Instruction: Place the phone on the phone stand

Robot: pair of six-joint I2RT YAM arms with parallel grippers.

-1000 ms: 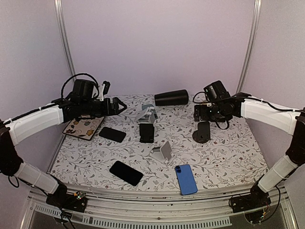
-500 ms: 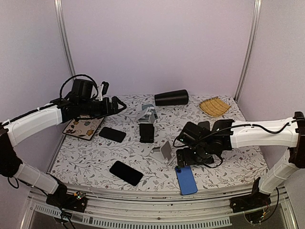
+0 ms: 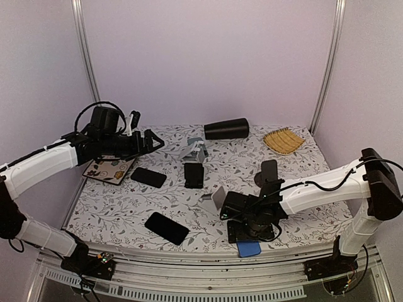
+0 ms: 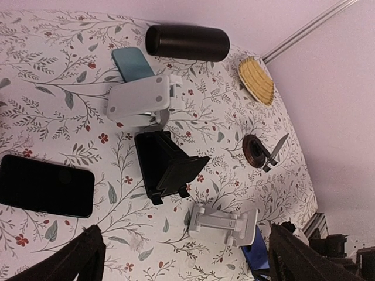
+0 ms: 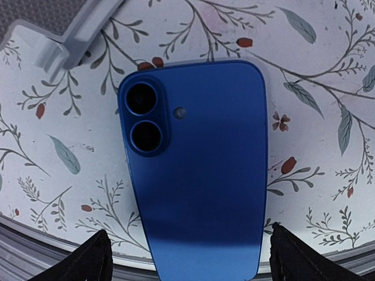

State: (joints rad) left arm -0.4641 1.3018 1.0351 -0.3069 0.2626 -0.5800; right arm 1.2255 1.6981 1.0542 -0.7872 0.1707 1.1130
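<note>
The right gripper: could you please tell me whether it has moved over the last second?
Yes. The right gripper came from beside the black round stand toward the near edge, now over the blue phone.

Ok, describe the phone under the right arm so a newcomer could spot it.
Find the floral table's near edge, right of centre. Beside the white phone stand lies a blue phone, back up, twin lenses showing. The nearest other phone, leftward, is black.

Blue phone [image 5: 199,170]; white leaf-and-berry tablecloth [image 3: 119,211]; black cylinder [image 3: 226,129]; yellow woven dish [image 3: 283,139].
</note>
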